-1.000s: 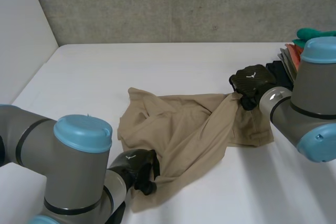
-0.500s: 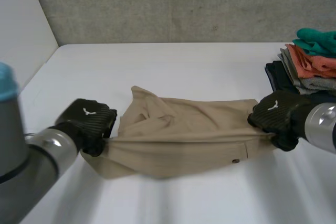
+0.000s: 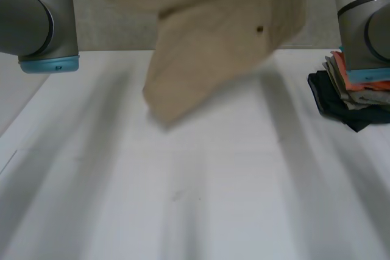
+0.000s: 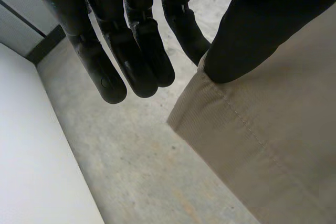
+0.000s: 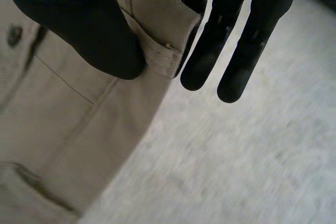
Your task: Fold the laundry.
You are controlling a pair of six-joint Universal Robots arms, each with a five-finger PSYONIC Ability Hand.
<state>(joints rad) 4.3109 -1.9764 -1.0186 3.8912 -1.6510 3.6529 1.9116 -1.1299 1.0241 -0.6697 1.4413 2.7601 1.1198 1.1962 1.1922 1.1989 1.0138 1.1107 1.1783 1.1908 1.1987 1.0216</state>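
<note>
Whereas a moment ago the tan garment [image 3: 207, 47] was stretched low between my hands just over the tabletop [image 3: 201, 211], it now hangs high in the air from both of them, its lower edge clear of the surface. I judge from this that the spreading is done and the cloth is ready to be laid flat for a first fold.

My left hand [image 4: 252, 35] pinches one end: the thumb presses on a stitched hem corner, while the other fingers [image 4: 136, 61] hang straight and free beside the cloth. My right hand [image 5: 79, 30] grips the other end the same way, thumb clamped on the doubled-over waistband [image 5: 157, 30], spare fingers straight beyond it.

The fabric looks like a matte woven twill, fairly stiff, with neat seams. It has a dark button [image 5: 12, 35] close by my right thumb and a pocket slit [image 5: 31, 182] farther down the cloth.

Beneath my raised right arm [image 3: 365, 22], a pile of folded clothes [image 3: 353, 89] sits on the tabletop. My left arm [image 3: 36, 22] is raised opposite.
</note>
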